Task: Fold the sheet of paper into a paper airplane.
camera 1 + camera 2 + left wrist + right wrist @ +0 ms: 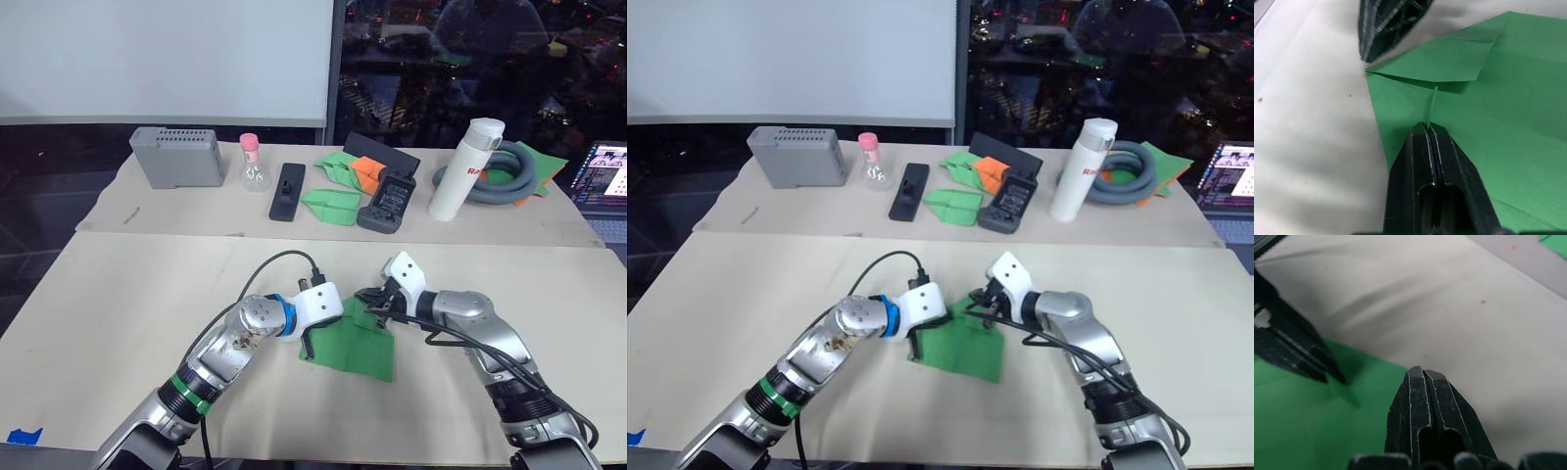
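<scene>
1. Right, the sheet of paper [361, 343] lies flat on the near table [118, 313], between my two grippers, with one corner already folded over into a triangular flap [1449, 61].
2. Left gripper [1429, 128]: fingers clenched, with a thin raised ridge of the green paper running up out of the seam between the tips. I judge it's pinching a crease, not the whole sheet.
3. Right gripper [1422, 373]: fingers pressed together on nothing, tips just beside the sheet's far edge, over bare table.
4. Handling: very light, thin, floppy. It'll slide on the cloth-like table cover if I push sideways and will buckle rather than hold shape. It creases permanently, so a stray pinch is a stray fold.
5. Where to hold: edges and corners only, or along an existing crease. Pinning one side with one gripper while the other lifts a corner looks safest.
6. Risk: tearing at the pinched ridge if I pull hard.
7. Finished green darts [331, 204] and an orange paper dart [367, 173] sit on the far table. Leave them.
</scene>
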